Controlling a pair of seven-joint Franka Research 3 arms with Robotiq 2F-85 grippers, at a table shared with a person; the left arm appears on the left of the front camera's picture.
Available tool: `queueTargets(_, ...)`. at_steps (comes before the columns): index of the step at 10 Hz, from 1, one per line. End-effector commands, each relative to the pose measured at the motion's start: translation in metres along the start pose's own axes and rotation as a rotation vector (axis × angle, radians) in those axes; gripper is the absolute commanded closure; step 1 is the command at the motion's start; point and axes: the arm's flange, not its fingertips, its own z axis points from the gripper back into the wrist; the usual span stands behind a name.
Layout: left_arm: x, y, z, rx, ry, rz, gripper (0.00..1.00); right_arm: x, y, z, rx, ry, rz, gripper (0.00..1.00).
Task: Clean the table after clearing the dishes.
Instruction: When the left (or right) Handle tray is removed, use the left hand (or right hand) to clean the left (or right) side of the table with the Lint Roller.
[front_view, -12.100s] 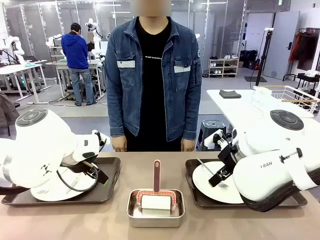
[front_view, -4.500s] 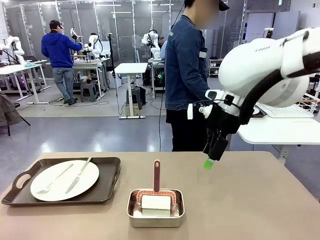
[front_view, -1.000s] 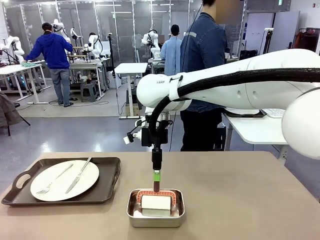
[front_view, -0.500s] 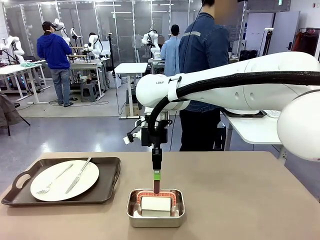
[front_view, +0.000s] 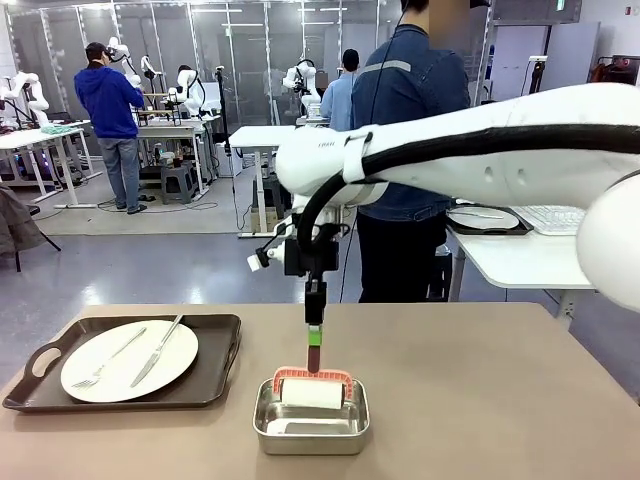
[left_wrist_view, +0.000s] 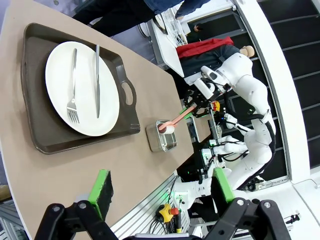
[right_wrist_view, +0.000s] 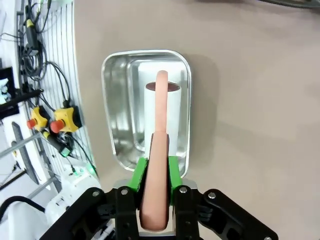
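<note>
Front view, right jaws clamped on lint roller (front_view: 312, 392) handle, roller hanging at rim height over steel pan (front_view: 311, 441), left wrist view, left jaws spread wide, empty, above worktop (left_wrist_view: 60, 170).

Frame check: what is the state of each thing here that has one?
Right gripper: shut on roller handle.
Left gripper: open, holding nothing.
Roller: handle up, roll just above the pan.
Pan: on table, under roller.
Plate: on tray, fork and knife on it.
Tray: on table, not cleared.
</note>
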Motion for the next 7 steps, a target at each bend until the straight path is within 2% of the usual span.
queueTargets(1, -0.003, -0.001, 0.003, -0.006, -0.004, -0.011, 0.00, -0.034, 0.039, 0.025, 0.004, -0.077, -0.185, 0.96)
queueTargets(2, -0.003, -0.001, 0.003, -0.006, -0.004, -0.011, 0.00, -0.060, 0.052, 0.036, 0.011, -0.133, -0.274, 0.96)
queueTargets(3, -0.003, -0.001, 0.003, -0.006, -0.004, -0.011, 0.00, -0.090, 0.059, 0.041, 0.032, -0.239, -0.322, 0.96)
queueTargets(4, -0.003, -0.001, 0.003, -0.006, -0.004, -0.011, 0.00, -0.127, 0.064, 0.042, 0.054, -0.349, -0.476, 0.96)
queueTargets(7, -0.003, -0.001, 0.003, -0.006, -0.004, -0.011, 0.00, -0.221, 0.063, 0.032, 0.083, -0.617, -1.067, 0.96)
